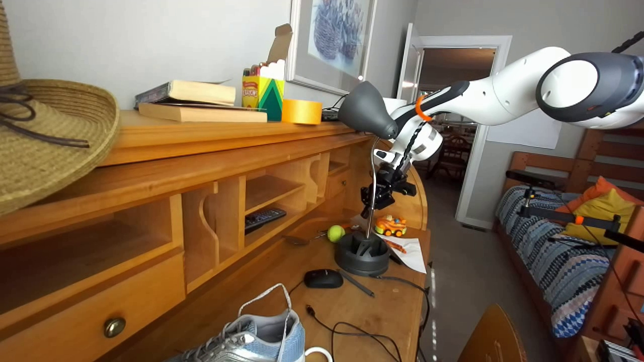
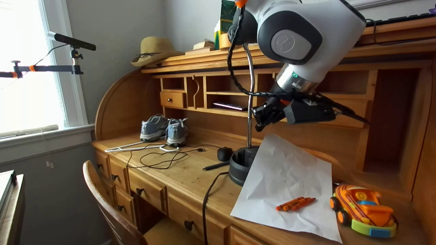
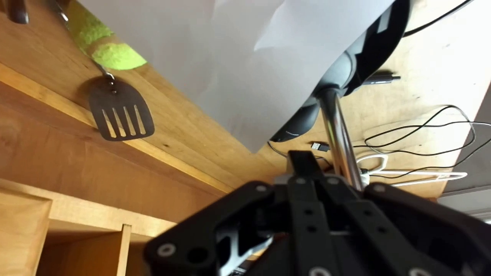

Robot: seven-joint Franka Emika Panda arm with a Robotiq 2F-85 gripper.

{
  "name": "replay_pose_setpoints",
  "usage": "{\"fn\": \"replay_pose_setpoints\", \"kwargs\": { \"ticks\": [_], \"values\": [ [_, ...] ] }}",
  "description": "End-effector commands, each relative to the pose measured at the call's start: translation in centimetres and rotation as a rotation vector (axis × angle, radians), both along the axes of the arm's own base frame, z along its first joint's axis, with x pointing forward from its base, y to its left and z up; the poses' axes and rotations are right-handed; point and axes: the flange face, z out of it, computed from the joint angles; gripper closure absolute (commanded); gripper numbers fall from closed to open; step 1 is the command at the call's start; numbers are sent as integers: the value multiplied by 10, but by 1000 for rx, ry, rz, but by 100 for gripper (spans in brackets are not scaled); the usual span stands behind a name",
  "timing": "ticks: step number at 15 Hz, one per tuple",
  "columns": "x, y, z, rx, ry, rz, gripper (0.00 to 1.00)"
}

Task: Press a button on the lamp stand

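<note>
The lamp has a dark grey shade (image 1: 366, 108), a thin silver stem (image 1: 373, 196) and a round black base (image 1: 361, 256) standing on the desk. In an exterior view, the stem (image 2: 251, 88) and base (image 2: 238, 166) show left of my gripper (image 2: 258, 119). My gripper (image 1: 366, 205) is shut and empty, at mid-stem height, above the base. In the wrist view, its closed tips (image 3: 303, 159) appear just left of the stem (image 3: 337, 126). The base (image 3: 387, 38) is partly hidden by paper. I cannot make out a button on the stand.
A white paper (image 2: 286, 177) with orange crayons (image 2: 295, 203) leans over the base's edge. A toy car (image 2: 364, 209), mouse (image 1: 323, 278), pen (image 1: 357, 284), tennis ball (image 1: 336, 233), spatula (image 3: 122, 109), cables and shoes (image 2: 177, 131) lie around. Hutch shelves (image 1: 274, 191) rise behind.
</note>
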Motion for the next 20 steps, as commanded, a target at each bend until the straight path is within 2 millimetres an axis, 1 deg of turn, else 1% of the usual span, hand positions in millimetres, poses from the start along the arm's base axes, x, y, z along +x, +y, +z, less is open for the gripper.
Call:
{"fn": "replay_pose_setpoints", "kwargs": {
  "ticks": [1, 5, 8, 11, 14, 17, 20],
  "values": [
    [-5, 1, -8, 20, 51, 23, 100],
    [-12, -2, -12, 8, 97, 31, 100],
    [-12, -3, -13, -15, 107, 20, 100],
    [-10, -3, -18, -49, 119, 1, 100],
    [-9, -5, -27, -92, 132, -13, 100],
    [-4, -5, -35, -120, 100, -27, 100],
    [2, -3, -37, -131, 68, -31, 100]
  ]
}}
